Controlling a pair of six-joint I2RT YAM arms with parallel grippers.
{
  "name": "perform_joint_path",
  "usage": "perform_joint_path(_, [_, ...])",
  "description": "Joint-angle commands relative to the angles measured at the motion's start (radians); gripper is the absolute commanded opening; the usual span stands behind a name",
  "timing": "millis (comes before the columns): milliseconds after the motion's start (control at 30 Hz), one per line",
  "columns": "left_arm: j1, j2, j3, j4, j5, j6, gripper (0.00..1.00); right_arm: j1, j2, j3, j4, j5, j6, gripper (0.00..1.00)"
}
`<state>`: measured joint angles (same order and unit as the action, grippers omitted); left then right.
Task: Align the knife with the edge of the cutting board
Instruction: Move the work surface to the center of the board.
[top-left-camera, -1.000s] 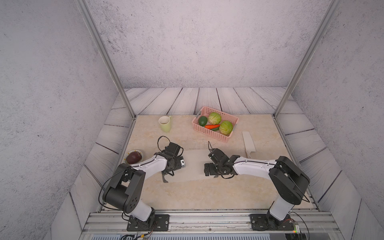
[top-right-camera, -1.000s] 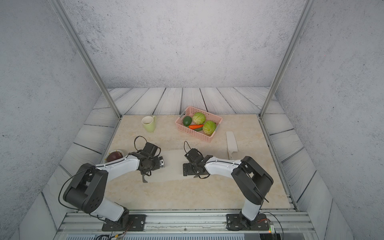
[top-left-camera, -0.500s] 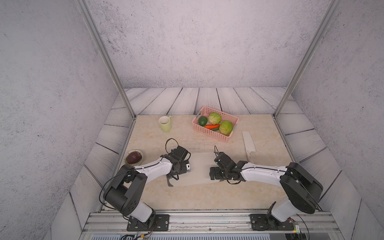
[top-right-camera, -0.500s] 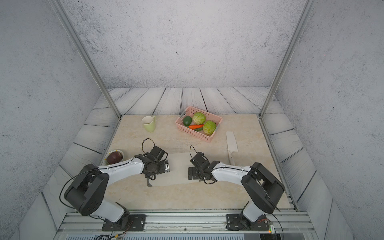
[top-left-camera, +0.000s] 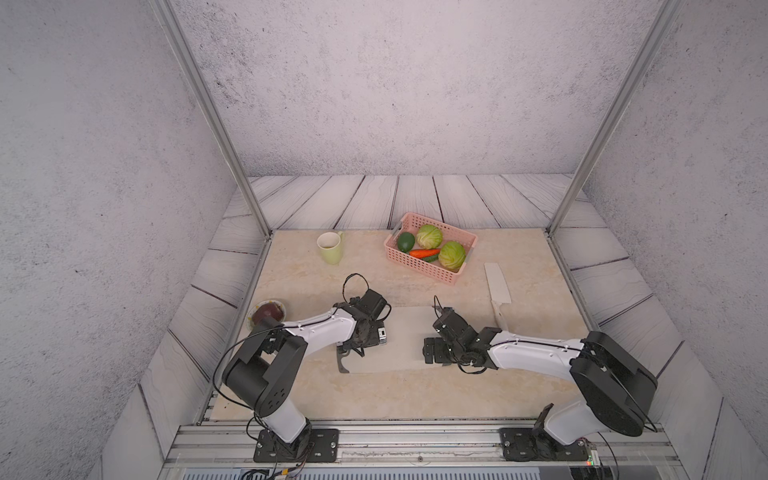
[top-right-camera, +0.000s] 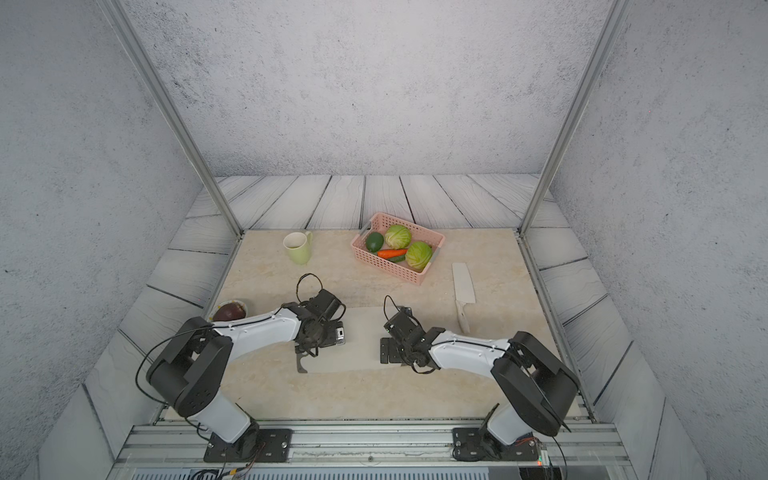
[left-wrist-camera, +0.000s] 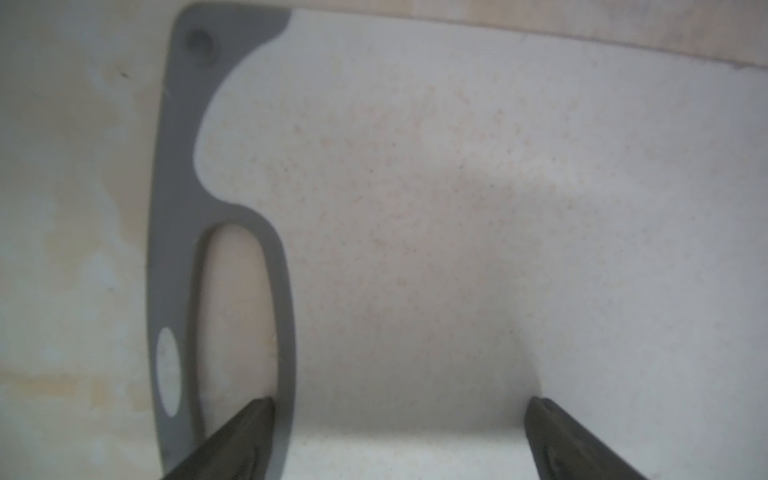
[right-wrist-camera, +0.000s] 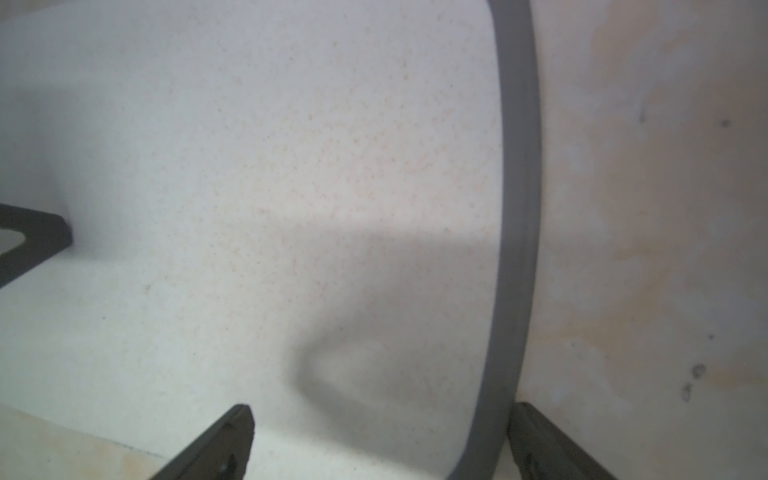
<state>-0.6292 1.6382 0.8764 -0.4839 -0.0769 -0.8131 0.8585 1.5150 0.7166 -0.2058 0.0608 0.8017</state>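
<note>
knife (top-left-camera: 497, 286): cream-white cleaver with a broad rectangular blade and pale handle; flat on the surface (top-left-camera: 399, 395), blade toward the back.
cutting board (top-left-camera: 405, 336): pale grey-beige, flat, dark grey end strips, oval handle hole at left end.
relation: knife beside board's right end; contact unclear.

Both top views: set high over the front of the table (top-left-camera: 374, 399), looking down and forward across all of it to the back wall (top-left-camera: 395, 104); near-identical, shifted slightly sideways. Left wrist view: very close over the cutting board (left-wrist-camera: 457, 208) at its handle-hole end; right wrist view: equally close over the opposite dark-edged end. All four views show the board.
</note>
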Motion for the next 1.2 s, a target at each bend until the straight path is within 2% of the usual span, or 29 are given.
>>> perform_joint_path(0, [-0.048,0.064,0.008,0.108,0.21,-0.033,0.98,0.02,0.029,-0.054,-0.096,-0.094,0.043,0.99])
perform_joint_path(200, [-0.052,0.086,0.043,0.088,0.206,-0.026,0.98,0.02,0.015,-0.05,-0.124,-0.073,0.047,0.99])
perform_joint_path(367, [-0.048,0.055,0.083,-0.003,0.137,-0.006,0.98,0.02,0.004,-0.053,-0.135,-0.068,0.041,0.99])
perform_joint_path(667, [-0.003,-0.101,0.077,-0.088,0.062,0.033,0.98,0.019,-0.044,-0.05,-0.167,-0.057,0.023,0.99])
perform_joint_path(1000, [0.111,-0.284,-0.011,-0.088,0.086,0.056,0.98,0.017,-0.069,-0.054,-0.175,-0.041,0.01,0.99])
perform_joint_path(1167, [0.192,-0.334,-0.106,-0.024,0.16,0.054,0.98,0.013,-0.078,-0.055,-0.183,-0.019,-0.017,0.99])
